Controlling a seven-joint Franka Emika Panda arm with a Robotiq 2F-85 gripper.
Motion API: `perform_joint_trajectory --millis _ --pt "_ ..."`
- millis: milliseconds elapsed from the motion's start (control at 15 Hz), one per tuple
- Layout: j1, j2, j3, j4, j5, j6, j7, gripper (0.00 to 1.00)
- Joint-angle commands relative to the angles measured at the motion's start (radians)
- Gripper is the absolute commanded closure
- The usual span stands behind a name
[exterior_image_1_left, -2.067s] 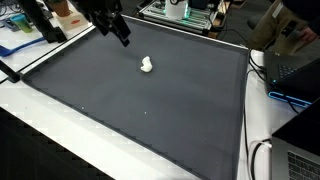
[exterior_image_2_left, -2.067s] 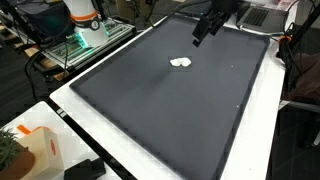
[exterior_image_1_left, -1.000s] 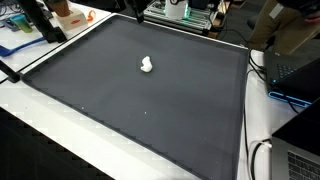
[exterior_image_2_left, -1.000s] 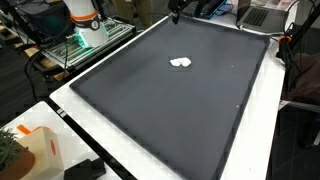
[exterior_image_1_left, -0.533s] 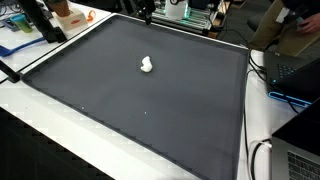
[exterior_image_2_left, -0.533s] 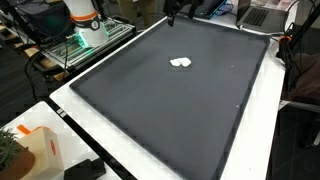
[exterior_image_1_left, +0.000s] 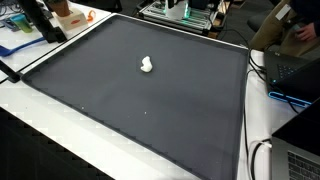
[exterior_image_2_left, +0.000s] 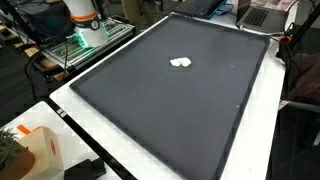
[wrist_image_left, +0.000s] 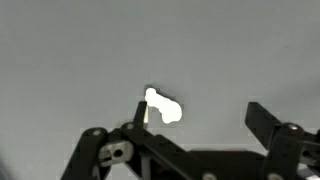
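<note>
A dark mat (exterior_image_1_left: 150, 110) covers a white table (exterior_image_1_left: 45, 112) in an exterior view, with a small white lump (exterior_image_1_left: 147, 65) lying on it. In an exterior view the lump (exterior_image_2_left: 181, 62) lies alone, toward the mat's far end. In the wrist view the gripper (wrist_image_left: 198, 112) hangs above the mat with its jaws spread wide and empty, the lump just beside one finger (wrist_image_left: 139, 112).

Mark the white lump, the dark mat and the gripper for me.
white lump (exterior_image_1_left: 147, 65), in an exterior view, on its middle.
dark mat (exterior_image_2_left: 170, 110), in an exterior view, on a bare middle patch.
gripper (wrist_image_left: 197, 108), wrist view, midway between its open fingertips.
</note>
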Motion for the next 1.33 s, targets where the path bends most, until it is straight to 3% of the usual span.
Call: perform_joint_trajectory --millis 0,267,733,1000,1267 --pt "-0.011 -0.052 0.027 -0.049 -0.034 0.007 0.028 0.00" --pt "-0.015 -0.181 0.054 -0.165 -0.064 0.022 0.056 0.00" --pt "-0.012 -0.194 0.054 -0.183 -0.056 0.059 0.052 0.00" --pt "0.038 -0.255 0.022 -0.210 0.109 0.042 -0.047 0.00" --pt "0.037 -0.280 0.031 -0.190 0.198 0.021 -0.027 0.00"
